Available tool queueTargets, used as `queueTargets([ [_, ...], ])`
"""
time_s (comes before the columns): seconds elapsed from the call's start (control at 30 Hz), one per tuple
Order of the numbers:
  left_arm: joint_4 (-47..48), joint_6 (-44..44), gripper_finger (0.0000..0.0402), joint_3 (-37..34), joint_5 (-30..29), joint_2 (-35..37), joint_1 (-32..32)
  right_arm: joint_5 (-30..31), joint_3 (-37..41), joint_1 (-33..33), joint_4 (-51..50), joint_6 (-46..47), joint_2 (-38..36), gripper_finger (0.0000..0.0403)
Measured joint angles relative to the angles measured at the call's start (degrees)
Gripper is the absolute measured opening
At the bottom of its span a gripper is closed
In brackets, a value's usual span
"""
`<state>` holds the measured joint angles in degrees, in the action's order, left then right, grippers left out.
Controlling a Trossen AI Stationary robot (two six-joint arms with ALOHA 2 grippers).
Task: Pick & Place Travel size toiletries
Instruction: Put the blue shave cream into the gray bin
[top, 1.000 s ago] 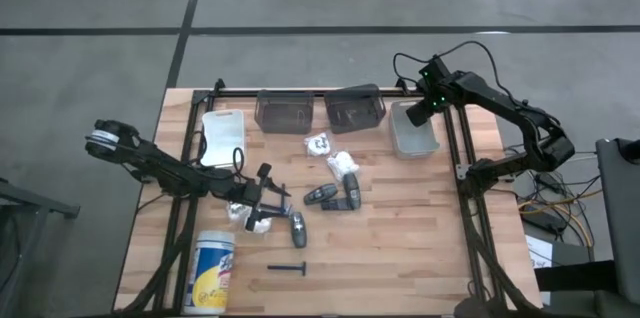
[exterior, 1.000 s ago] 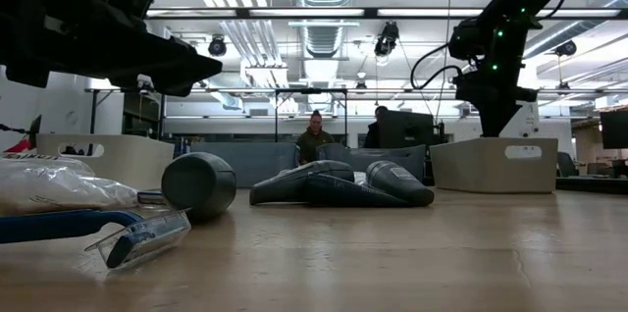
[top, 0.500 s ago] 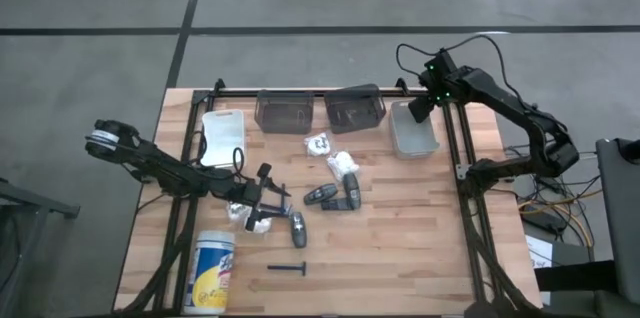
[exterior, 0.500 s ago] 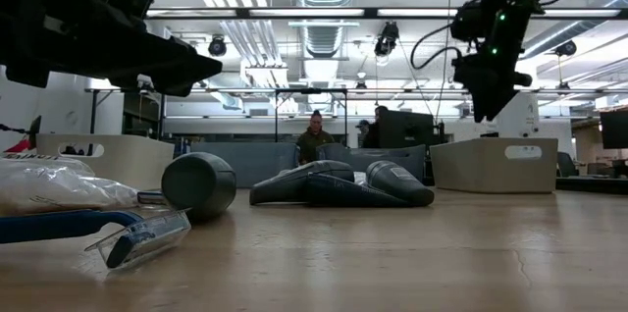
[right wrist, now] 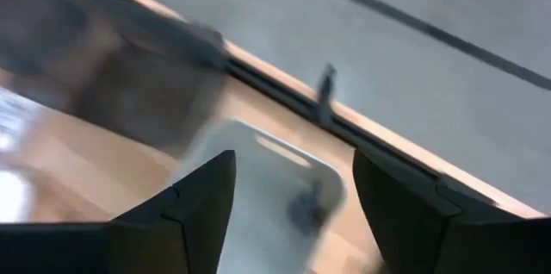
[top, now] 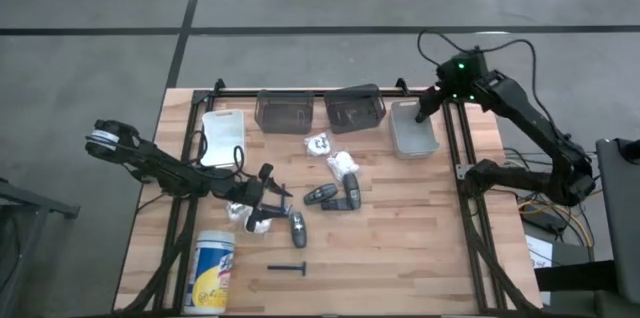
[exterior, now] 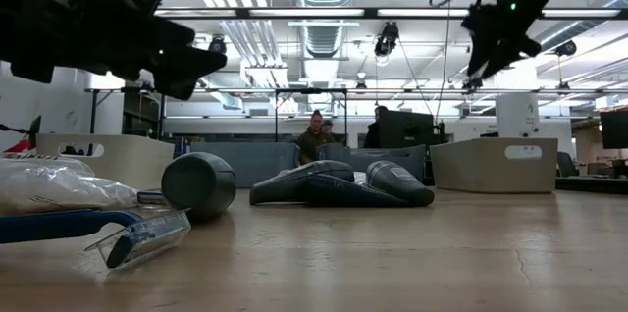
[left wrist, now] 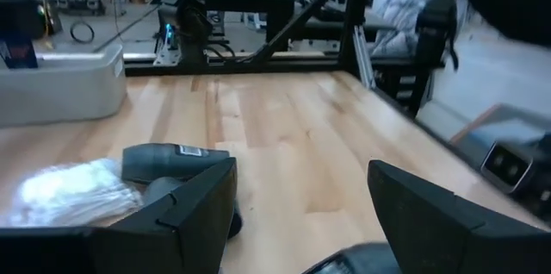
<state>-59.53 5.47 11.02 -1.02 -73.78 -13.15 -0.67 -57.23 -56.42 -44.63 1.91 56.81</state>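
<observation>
Left gripper (top: 268, 196) hung well above the wooden table (top: 400, 248), left of centre, fingers spread with nothing between them; the left wrist view showed bare tabletop in the gap. Right gripper (top: 424, 110) hung above the grey bin (top: 414, 130) at the far right of the table, fingers spread and empty. In the right wrist view a small dark item (right wrist: 303, 209) lay inside that bin, too blurred to identify.

Toiletries were scattered mid-table. Two dark grey tubes (top: 337, 194) lay touching each other, just right of the left gripper. A third dark grey tube (top: 298, 228) lay just beside the gripper on the near side. A white packet (top: 343, 164) and a smaller white packet (top: 319, 143) lay between the tubes and the far bins. A crumpled clear-white packet (top: 240, 215) sat right by the left gripper. A thin black stick (top: 290, 269) lay alone near the front edge. In the low view a blue-handled stick with a clear cap (exterior: 118, 231) lay closest to the camera at the left.

Two dark clear bins (top: 320, 110) stood side by side at the far edge, a white bin (top: 222, 135) to their left. White canister with blue-and-yellow label (top: 212, 271) lay at the front left. People (exterior: 316, 135) were seen in the room behind.
</observation>
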Motion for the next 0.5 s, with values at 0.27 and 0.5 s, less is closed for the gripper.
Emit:
queueTargets([
  [0.27,0.05,2.10,0.0266,0.72,-0.70,0.00,0.02,-6.41,1.21,6.21,6.25,6.17,-7.08,0.0239],
  [0.5,0.58,3.22,0.0266,1.49,-0.83,0.00,0.02,-6.49,5.78,20.58,17.08,7.01,-9.06,0.0222],
])
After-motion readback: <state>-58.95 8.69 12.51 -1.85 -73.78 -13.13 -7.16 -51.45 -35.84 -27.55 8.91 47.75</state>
